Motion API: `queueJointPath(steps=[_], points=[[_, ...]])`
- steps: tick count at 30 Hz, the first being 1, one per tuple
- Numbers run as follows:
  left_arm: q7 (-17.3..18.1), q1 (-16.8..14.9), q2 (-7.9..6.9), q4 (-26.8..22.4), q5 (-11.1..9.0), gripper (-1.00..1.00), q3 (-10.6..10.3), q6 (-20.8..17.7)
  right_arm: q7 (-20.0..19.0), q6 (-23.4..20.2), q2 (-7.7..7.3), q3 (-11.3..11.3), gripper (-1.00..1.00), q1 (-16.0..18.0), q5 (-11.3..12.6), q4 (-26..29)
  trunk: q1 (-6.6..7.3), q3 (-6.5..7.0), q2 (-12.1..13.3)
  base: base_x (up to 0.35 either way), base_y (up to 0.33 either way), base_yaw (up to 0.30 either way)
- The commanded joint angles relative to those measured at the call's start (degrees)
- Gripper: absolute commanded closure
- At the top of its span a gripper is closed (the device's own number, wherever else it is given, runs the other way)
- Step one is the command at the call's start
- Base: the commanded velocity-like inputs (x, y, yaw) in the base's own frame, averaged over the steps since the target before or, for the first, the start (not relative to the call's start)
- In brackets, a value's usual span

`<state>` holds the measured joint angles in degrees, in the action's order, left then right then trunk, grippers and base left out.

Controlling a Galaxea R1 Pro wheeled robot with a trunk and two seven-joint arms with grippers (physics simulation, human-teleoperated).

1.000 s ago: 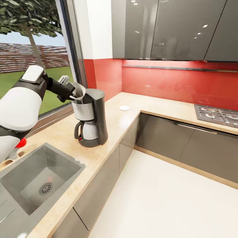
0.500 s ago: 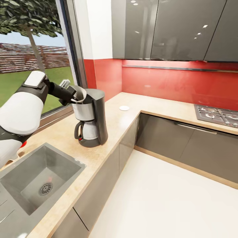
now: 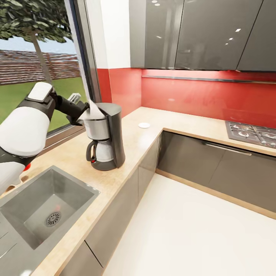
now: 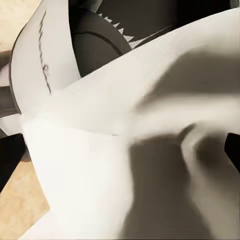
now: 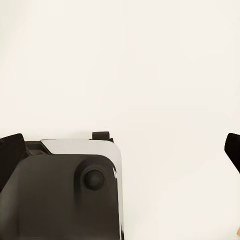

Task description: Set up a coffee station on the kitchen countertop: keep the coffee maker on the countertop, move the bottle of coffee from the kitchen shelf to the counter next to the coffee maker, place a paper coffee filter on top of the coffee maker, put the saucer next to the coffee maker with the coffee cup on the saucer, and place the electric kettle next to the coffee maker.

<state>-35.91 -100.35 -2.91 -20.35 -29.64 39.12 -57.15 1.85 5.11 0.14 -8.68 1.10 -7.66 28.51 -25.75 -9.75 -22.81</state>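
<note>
The left gripper has let go of the paper filter — at the coffee maker's top, left of centre.

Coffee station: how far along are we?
Done: black-and-steel coffee maker stands on the beige countertop. In hand: nothing; left claw has let go of the white paper filter at the maker's top. Left: coffee bottle, cup, kettle; a small white disc, maybe the saucer, lies apart.

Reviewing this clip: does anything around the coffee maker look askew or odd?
Yes. The paper filter at the coffee maker top stands tilted, poking up past the rim rather than seated, beside the left pincer. Nothing looks spilled on the countertop.
</note>
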Motion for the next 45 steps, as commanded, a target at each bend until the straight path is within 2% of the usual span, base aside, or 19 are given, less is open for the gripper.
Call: queueJointPath(steps=[1, 34, 40, 41, 42, 45], points=[[-0.5, -0.1, -0.02, 0.0, -0.6, -1.0, 0.2, -0.1, 0.1, 0.2, 0.03, -0.2, -1.0, 0.0, -0.6, 0.0, -0.03, -0.12, -0.1, 0.0, 0.0, 0.0], [-0.7, -1.0, 0.54, 0.0, -0.6, -1.0, 0.5, 0.1, 0.1, 0.2, 0.03, -0.2, -1.0, 0.0, -0.7, -0.1, -0.03, -0.12, -0.1, 0.0, 0.0, 0.0], [-0.2, -0.9, 0.07, -0.1, -0.7, -1.0, 1.0, 2.2, 0.1, 0.2, 0.03, -0.2, -1.0, 0.0, -0.7, -0.1, -0.03, -0.12, -0.1, 0.0, 0.0, 0.0], [0.6, -0.8, 0.09, 0.0, -0.8, -1.0, 1.0, 2.7, 0.1, 0.2, 0.03, -0.2, -1.0, 0.0, -0.7, -0.1, -0.03, -0.12, -0.1, 0.0, 0.0, 0.0], [4.0, -0.6, 0.08, 0.0, -0.7, -1.0, 0.6, 3.2, 0.1, 0.2, 0.03, -0.2, -1.0, 0.0, -0.7, -0.1, -0.03, -0.12, -0.1, 0.0, 0.0, 0.0], [8.6, -0.5, 0.03, 0.0, -0.6, -1.0, 0.2, 3.5, 0.1, 0.2, 0.03, -0.2, -1.0, 0.0, -0.7, -0.2, -0.03, -0.12, -0.1, 0.0, 0.0, 0.0]])
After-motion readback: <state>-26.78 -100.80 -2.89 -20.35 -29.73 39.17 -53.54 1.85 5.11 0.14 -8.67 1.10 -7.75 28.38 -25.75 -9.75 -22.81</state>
